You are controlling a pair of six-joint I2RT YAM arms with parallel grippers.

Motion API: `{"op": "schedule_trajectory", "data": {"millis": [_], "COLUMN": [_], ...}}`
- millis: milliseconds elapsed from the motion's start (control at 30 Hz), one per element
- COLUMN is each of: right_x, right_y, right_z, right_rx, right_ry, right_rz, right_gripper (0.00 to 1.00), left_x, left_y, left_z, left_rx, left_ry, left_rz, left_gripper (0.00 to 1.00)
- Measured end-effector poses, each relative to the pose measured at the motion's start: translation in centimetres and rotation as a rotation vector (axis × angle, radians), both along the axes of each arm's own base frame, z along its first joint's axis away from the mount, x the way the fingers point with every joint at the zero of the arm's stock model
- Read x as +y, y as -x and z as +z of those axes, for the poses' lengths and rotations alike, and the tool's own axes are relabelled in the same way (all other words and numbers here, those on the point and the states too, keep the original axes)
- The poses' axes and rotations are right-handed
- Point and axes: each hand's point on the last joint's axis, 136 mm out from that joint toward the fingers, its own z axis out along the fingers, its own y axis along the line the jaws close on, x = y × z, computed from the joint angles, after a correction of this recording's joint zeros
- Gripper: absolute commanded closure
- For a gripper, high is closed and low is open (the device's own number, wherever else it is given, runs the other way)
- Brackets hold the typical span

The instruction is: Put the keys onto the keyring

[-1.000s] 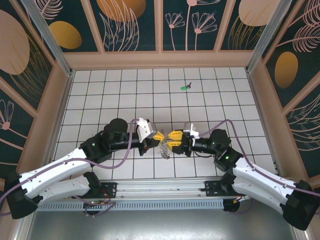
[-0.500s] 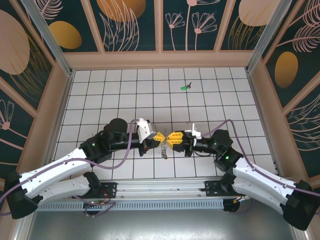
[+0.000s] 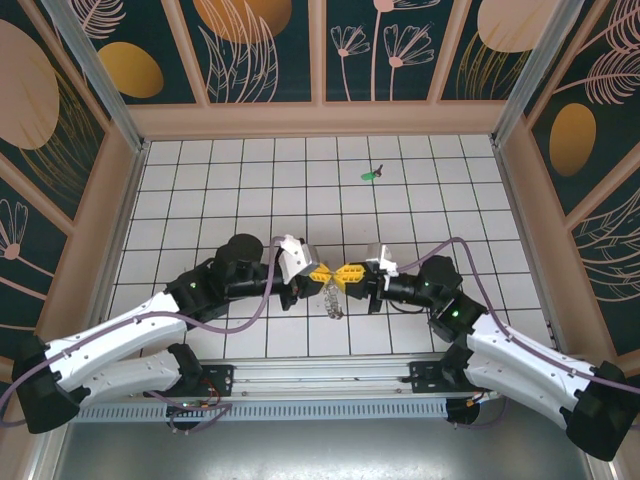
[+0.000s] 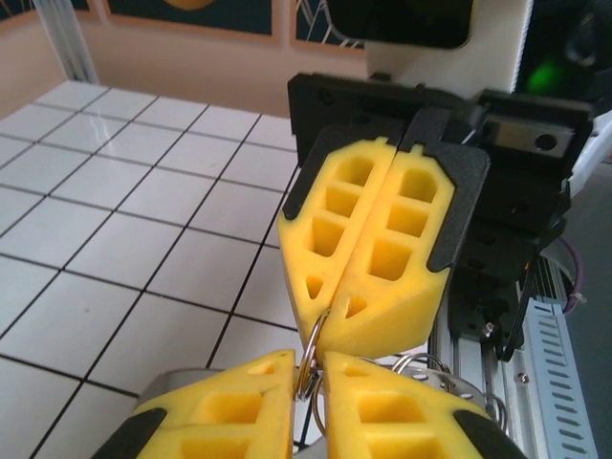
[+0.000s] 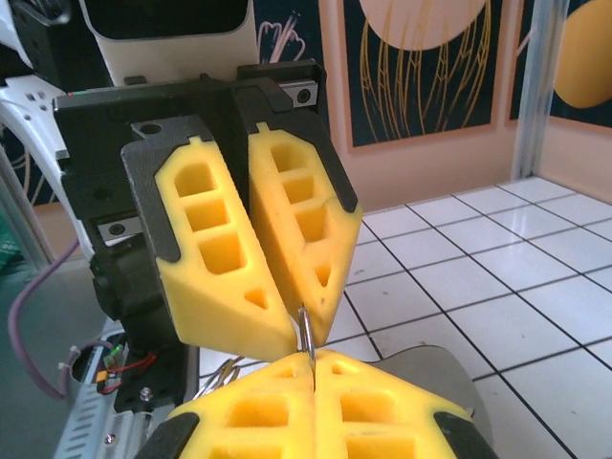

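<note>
Both claws meet nose to nose over the near middle of the floor, and only the right one is clamped on the ring. The left claw is opening around it from the left and the right claw pinches it from the right, tips almost touching. The ring hangs between and just under them, its loose part drooping toward the near side. In the wrist views a thin bit of wire runs from one claw's tip straight into the other's, so both claws look to be on the same short stretch. The key, green with a dark stem, lies alone on the tiles far back, a little right of centre, well apart from both claws.

As I read it, the step in hand is getting the ring held so it can take the key. The two claws probably want more wire between them, because this close there is little room to work a gap open. One claw should hold the ring steady while the other lets go slowly, since a floppy ring may swing. The freed claw could then take the key by its green head.

I can read no brand, label or writing anywhere.
</note>
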Motion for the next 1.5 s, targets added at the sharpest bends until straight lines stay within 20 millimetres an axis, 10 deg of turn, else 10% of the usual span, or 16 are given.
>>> {"op": "schedule_trajectory", "data": {"millis": [633,833,1500], "right_x": [0.9,0.9,0.9], "right_y": [-0.7,-0.1,1.8], "right_z": [-2.0,-0.9,2.2], "right_rx": [-0.005,-0.035,-0.087], "right_ry": [0.152,0.118,0.004], "right_rz": [-0.083,-0.075,0.006], "right_gripper": [1.0,0.78,0.77], "left_x": [0.6,1.0,1.2], "left_y": [-0.7,0.1,1.8], "left_z": [-2.4,-1.2,1.7], "left_rx": [0.019,0.001,-0.036], "left_ry": [-0.122,-0.082,0.023], "left_rz": [0.036,0.016,-0.058], "left_gripper": [1.0,1.0,1.0]}}
